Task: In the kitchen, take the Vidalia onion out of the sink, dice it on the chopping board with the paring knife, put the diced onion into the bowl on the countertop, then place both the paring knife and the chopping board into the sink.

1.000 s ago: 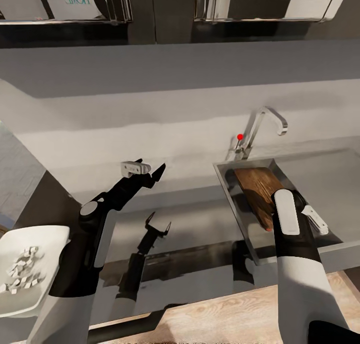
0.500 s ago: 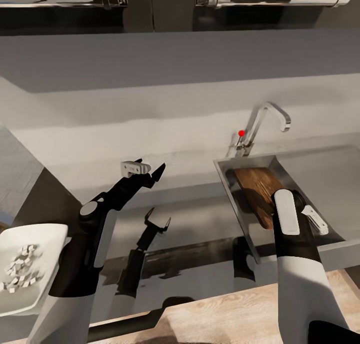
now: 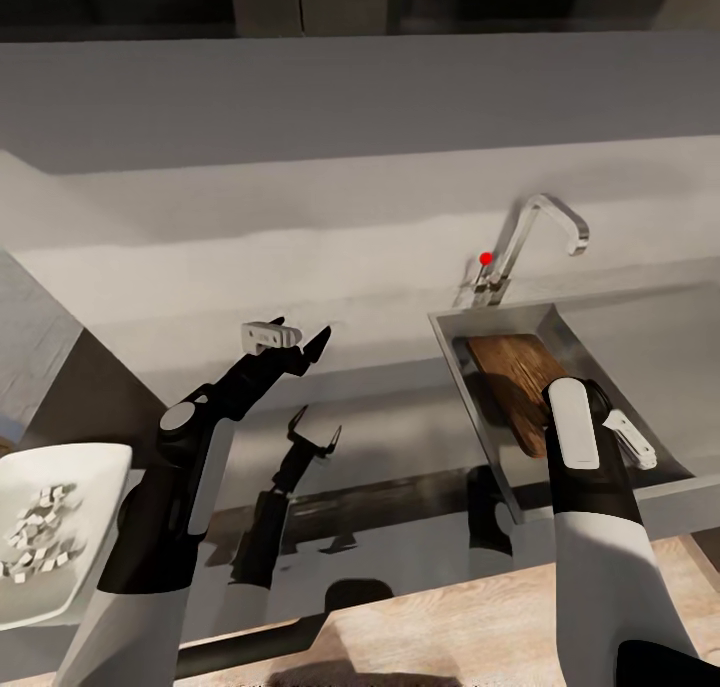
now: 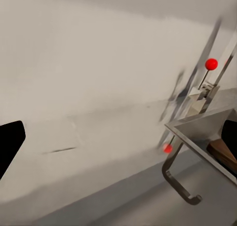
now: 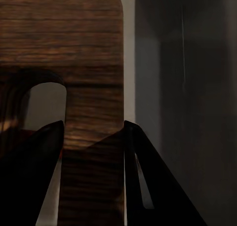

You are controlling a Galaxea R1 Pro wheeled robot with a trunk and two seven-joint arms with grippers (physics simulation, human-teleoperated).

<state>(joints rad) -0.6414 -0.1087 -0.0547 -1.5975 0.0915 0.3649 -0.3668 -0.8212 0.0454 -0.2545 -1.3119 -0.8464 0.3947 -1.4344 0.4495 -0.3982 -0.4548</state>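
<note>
Gripping the board (image 5: 94, 83) by its end beside the handle slot, my right gripper (image 5: 91, 137) holds it inside the sink (image 3: 470, 407), the board leaning against the basin's wall. My left gripper (image 3: 290, 342) hovers open over the countertop (image 3: 400, 447), well left of the sink. The bowl (image 3: 95, 467) sits farther left.

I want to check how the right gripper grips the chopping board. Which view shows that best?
The right wrist view: the right gripper has a finger on each side of the chopping board beside its handle slot. The head view shows the board lying in the sink, the arm hiding the grip. The left wrist view shows a corner.
</note>
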